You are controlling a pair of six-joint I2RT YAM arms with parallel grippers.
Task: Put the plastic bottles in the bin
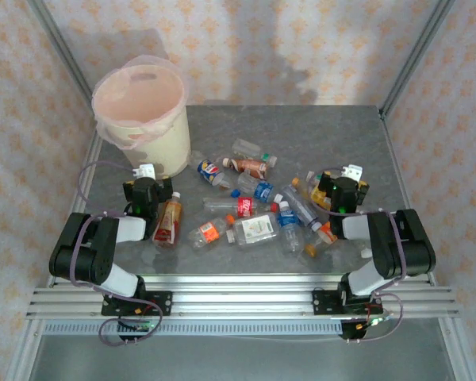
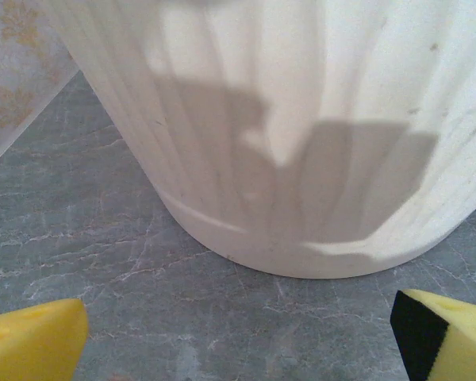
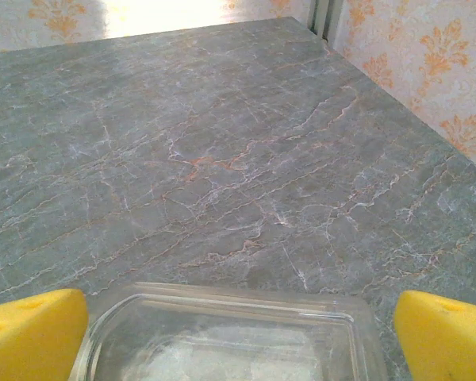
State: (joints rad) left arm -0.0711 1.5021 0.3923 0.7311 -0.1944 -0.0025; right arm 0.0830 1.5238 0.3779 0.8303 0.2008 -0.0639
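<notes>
The cream bin point(image 1: 143, 111) with its pink bag stands at the table's back left; its wall point(image 2: 301, 119) looms close in the left wrist view. Several plastic bottles lie in a heap mid-table, among them an amber one point(image 1: 168, 221), a red-labelled one point(image 1: 236, 206) and a blue-labelled one point(image 1: 288, 222). My left gripper point(image 1: 147, 176) point(image 2: 238, 333) is open, low at the bin's base, with only bare table between its yellow fingertips point(image 2: 32, 341). My right gripper point(image 1: 347, 176) point(image 3: 239, 333) is open, with the square base of a clear bottle point(image 3: 230, 333) between its fingertips point(image 3: 444, 337).
The grey marble table point(image 1: 317, 135) has free room at the back right, up to the metal frame post point(image 1: 408, 55) and the patterned walls. The amber bottle lies right beside my left arm. The table's right edge point(image 3: 397, 87) runs close to my right gripper.
</notes>
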